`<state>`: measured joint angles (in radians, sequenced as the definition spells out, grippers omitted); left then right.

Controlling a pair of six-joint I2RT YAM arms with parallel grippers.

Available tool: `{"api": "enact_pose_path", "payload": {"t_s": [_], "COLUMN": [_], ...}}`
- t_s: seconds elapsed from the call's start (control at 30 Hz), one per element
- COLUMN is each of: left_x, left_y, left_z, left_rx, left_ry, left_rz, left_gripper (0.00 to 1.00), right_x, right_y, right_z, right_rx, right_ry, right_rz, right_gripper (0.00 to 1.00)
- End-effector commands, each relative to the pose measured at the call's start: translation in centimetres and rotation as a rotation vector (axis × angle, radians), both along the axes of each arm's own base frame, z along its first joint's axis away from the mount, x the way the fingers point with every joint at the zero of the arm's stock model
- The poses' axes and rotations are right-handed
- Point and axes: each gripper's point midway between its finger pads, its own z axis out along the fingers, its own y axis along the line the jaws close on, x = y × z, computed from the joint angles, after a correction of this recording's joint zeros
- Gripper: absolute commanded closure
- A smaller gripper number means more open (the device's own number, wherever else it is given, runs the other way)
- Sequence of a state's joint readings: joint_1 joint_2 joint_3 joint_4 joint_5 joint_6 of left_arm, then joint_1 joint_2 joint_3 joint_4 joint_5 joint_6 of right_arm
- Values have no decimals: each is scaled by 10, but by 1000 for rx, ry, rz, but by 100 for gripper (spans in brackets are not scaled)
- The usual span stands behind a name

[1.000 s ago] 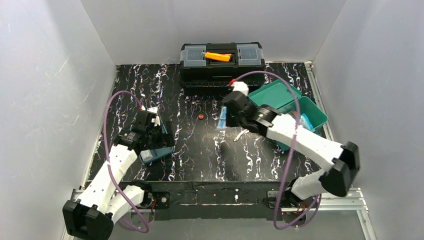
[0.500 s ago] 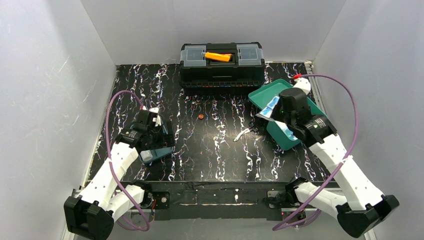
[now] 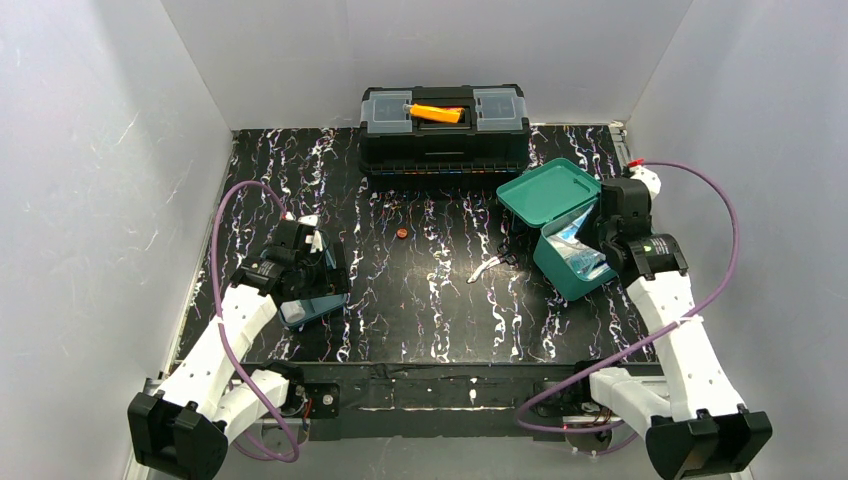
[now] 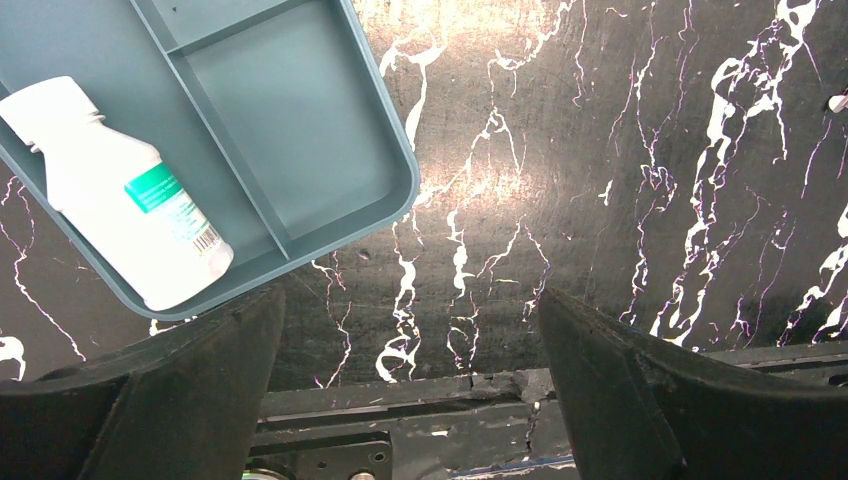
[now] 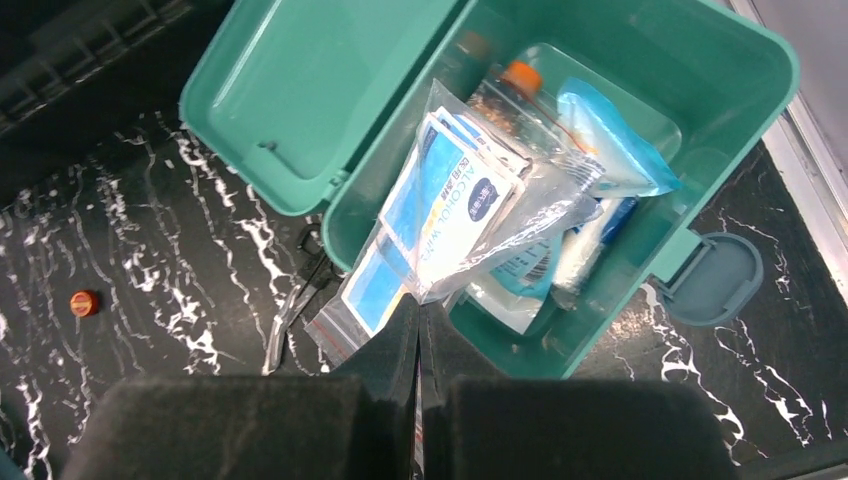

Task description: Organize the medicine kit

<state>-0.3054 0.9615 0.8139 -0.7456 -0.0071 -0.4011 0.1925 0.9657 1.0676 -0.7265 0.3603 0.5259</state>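
The teal medicine kit [image 3: 560,268] stands open at the right, its lid [image 3: 545,192] leaning back; it also shows in the right wrist view [image 5: 760,70]. My right gripper [image 3: 600,235] is shut on a clear bag of alcohol wipes [image 5: 455,215], holding it over the kit's open box, its lower corner hanging outside the rim. Other packets and an orange-capped bottle [image 5: 520,76] lie inside. The darker teal divided tray [image 4: 270,130] lies at the left with a white bottle [image 4: 125,195] in it. My left gripper [image 4: 410,400] is open just beside the tray [image 3: 315,308].
A black toolbox [image 3: 444,130] with an orange tool on top stands at the back. Small scissors [image 3: 488,266] lie left of the kit. A small red cap [image 3: 401,233] lies mid-table. White walls enclose the table on three sides.
My right arm swung from mid-table to the right with the wipes bag and now holds it over the kit. The left arm has not moved.
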Motion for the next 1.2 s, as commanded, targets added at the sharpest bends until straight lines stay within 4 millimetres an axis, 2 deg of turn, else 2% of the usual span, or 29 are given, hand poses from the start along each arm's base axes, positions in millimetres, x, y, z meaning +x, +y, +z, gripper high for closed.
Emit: {"api": "enact_pose_path", "payload": {"t_s": [0.0,0.3,0.5,0.67,0.83,0.93,1.0,1.17], "left_x": [1,0,0,0,0,1,0,0], "left_y": [-2,-2,-2,-2,-2,-2,-2,-2], "left_z": [7,8,8,9,9,9,9,10], "left_rx": [-4,-5,-6,-7,-7,-7,-6,-8], "left_ry": [-6,-9,-12,-16,-16,-17,-17,-20], "left_rz": [-15,-15,-15,-15,-14,-16,-16,-17], "left_gripper": [2,2,2,1,0,0,0,1], "right_x": [13,35,51,47,31,26,25,27], "right_y": [-10,-37,-36,-32,-36,-39,-42,-47], "right_z": [-11,-50,-80,-121,-154,-158,-154,-122], "right_rx": [19,87,170,212,204,186,173,151], "right_ry": [-2,51,103,192,313,346,351,275], "right_rz": [-7,-72,-70,-86,-129,-149,-159,-170], "right_gripper": [99,99,99,99,99,99,99,81]}}
